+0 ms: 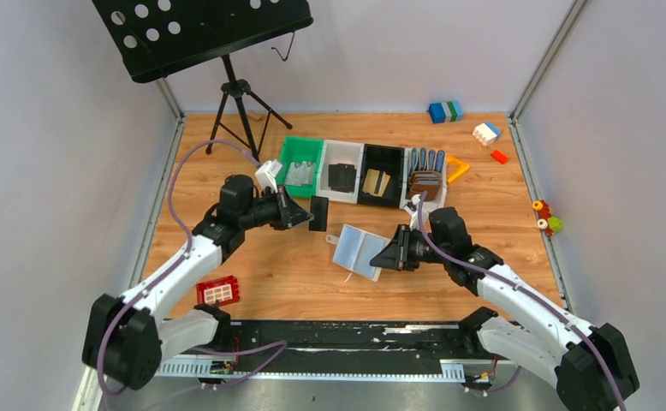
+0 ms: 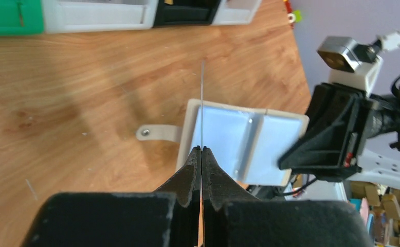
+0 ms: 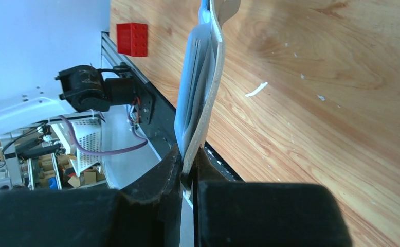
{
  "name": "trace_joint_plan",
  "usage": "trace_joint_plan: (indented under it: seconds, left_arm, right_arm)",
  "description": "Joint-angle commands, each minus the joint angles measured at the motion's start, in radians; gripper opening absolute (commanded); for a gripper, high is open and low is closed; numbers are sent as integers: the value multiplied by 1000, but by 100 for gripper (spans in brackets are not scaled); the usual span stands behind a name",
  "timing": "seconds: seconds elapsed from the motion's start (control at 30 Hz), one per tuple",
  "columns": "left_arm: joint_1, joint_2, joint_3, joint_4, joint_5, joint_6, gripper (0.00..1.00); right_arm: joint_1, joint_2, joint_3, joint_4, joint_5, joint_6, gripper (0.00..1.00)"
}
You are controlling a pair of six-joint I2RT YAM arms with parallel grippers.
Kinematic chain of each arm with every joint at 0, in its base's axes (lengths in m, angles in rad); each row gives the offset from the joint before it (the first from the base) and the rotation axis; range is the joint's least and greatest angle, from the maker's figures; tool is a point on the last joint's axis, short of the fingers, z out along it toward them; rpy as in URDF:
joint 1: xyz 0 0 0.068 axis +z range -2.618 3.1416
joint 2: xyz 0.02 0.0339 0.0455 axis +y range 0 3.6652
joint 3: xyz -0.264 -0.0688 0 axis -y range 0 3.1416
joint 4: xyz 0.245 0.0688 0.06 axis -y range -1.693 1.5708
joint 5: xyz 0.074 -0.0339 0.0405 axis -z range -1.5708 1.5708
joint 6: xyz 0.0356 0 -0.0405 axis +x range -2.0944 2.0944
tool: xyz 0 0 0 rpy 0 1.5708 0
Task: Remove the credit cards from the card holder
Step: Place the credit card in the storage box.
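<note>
The card holder (image 1: 358,249) lies open, pale grey-beige with a light blue-grey inside, its strap tab (image 1: 332,239) pointing left. My right gripper (image 1: 391,254) is shut on its right edge and holds it tilted up off the table; the right wrist view shows it edge-on (image 3: 204,87) between my gripper (image 3: 190,154). My left gripper (image 1: 302,214) is shut on a black credit card (image 1: 318,212), left of and above the holder. In the left wrist view the card (image 2: 202,103) shows edge-on above my gripper (image 2: 202,149), in front of the holder (image 2: 244,141).
A row of bins stands at the back: green (image 1: 288,154) with a silvery grey card, white (image 1: 340,151) with a black card, black (image 1: 382,154) with a gold card, and one holding brown wallets (image 1: 425,181). A red brick (image 1: 218,290) lies near left. A tripod (image 1: 237,103) stands at the back left.
</note>
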Motion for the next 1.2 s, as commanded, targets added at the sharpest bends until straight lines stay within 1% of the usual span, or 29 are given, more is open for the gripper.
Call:
trace_joint_plan:
  seconds: [0.0, 0.1, 0.17, 0.23, 0.33, 0.6, 0.77, 0.87, 0.93, 1.0, 1.1, 1.17]
  left_arm:
    - [-29, 150, 135, -28, -103, 97, 0]
    - [-49, 280, 231, -38, -157, 124, 0]
    - [-66, 352, 316, -78, -220, 179, 0]
    - [-84, 419, 407, -131, -301, 232, 0]
    - [-88, 520, 509, -146, -355, 255, 0]
    - [-105, 816, 811, -222, -388, 300, 0]
    - [-116, 943, 938, -273, -431, 306, 0]
    - [-117, 1005, 993, -310, -427, 305, 1]
    - [-119, 1031, 1018, -315, -415, 299, 6]
    - [-119, 1041, 1035, -336, -432, 304, 22]
    - [-124, 993, 1036, -385, -526, 335, 42]
    - [-128, 925, 1005, -387, -568, 356, 51]
  right_arm:
    - [-5, 37, 7, 0, -14, -59, 0]
    - [-5, 64, 11, 0, -39, -88, 0]
    - [-4, 68, 12, 1, -54, -104, 0]
    - [-5, 58, 18, -15, -61, -125, 0]
    - [-5, 37, 33, -59, -49, -157, 0]
    - [-4, 7, 57, -86, -52, -186, 0]
    - [-5, -3, 63, -93, -46, -200, 0]
    - [-5, 1, 62, -88, -43, -199, 0]
    - [-4, 8, 60, -74, -49, -193, 0]
    - [-4, 19, 63, -66, -49, -191, 0]
    - [-5, 32, 66, -62, -48, -187, 0]
    - [-4, 36, 62, -55, -45, -182, 0]
